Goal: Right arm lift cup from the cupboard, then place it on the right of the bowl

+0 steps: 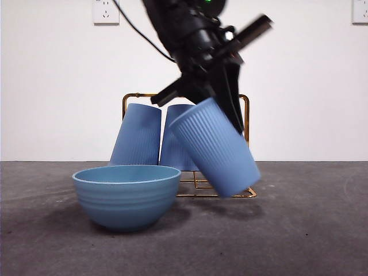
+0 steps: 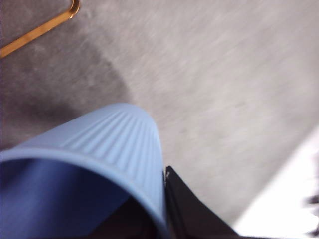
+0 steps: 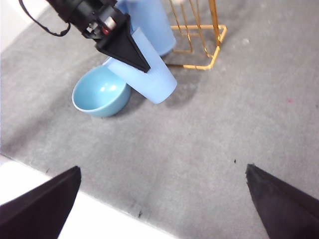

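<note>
Nearest and low on the tabletop (image 1: 310,230): bowl (image 1: 126,195), wide and teal, mouth up. Just right of it and a little further back, cup (image 1: 215,146) carried in the air, clear of the tabletop, in front of the right half of the rack (image 1: 246,115).

Held by the left gripper (image 1: 221,109), despite the task naming the other arm. Reaches down steeply from the top of the front view, wrist bulky and blurred, jaws clamped over the cup's rim: one black jaw outside the ribbed wall, the other seemingly inside the mouth, as seen from the left wrist.

Tilted well off upright. Long axis slanting, open mouth up and toward the bowl's side, closed base down and away from the bowl. Base hanging low, near the rack's bottom wire in the front view.

Behind the bowl, two more blue cups (image 1: 138,135) upside down on the rack, side by side and leaning together.

Right gripper (image 3: 163,168) well away from everything, high over bare tabletop, jaws wide apart, holding nothing.
</note>
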Available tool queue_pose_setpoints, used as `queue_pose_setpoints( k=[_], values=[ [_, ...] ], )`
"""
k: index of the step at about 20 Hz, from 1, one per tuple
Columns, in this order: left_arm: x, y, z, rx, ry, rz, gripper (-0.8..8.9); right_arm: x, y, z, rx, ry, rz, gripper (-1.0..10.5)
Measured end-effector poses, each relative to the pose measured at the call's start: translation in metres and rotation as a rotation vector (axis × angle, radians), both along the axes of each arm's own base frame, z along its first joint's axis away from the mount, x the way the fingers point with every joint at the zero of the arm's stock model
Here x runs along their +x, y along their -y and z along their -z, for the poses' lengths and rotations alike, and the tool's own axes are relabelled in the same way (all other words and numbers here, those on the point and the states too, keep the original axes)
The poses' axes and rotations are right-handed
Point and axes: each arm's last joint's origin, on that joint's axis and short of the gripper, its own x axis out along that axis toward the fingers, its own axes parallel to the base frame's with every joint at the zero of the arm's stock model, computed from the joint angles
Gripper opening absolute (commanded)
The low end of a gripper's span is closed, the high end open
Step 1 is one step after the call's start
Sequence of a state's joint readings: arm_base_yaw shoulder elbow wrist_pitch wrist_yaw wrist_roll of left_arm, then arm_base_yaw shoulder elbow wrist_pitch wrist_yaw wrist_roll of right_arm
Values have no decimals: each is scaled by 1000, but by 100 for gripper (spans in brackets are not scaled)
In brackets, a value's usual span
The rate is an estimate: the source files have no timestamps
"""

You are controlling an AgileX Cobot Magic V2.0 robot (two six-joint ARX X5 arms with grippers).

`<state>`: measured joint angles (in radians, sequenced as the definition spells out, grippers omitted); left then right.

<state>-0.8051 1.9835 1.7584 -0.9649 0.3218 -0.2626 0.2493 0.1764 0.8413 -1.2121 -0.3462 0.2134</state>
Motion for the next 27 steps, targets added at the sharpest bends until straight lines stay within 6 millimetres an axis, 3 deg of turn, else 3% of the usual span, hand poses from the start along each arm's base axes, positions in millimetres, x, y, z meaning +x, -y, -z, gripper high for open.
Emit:
queue_pose_setpoints(
  k=[6,18,22,23,27],
  values=[
    [-12,32,15,243,126,115,11,0,0,0,-3,0,6,552],
    [-25,42,21,296,156,212,46,0,0,0,-3,6,8,552],
    [-24,45,19,276,182,226,456,1,1,-1,-16,15,32,552],
    [-23,46,15,269,189,227,507,1,1,-1,-15,18,31,552],
    [-23,46,-3,256,201,226,513,1,1,-1,-15,18,31,552]
  ],
)
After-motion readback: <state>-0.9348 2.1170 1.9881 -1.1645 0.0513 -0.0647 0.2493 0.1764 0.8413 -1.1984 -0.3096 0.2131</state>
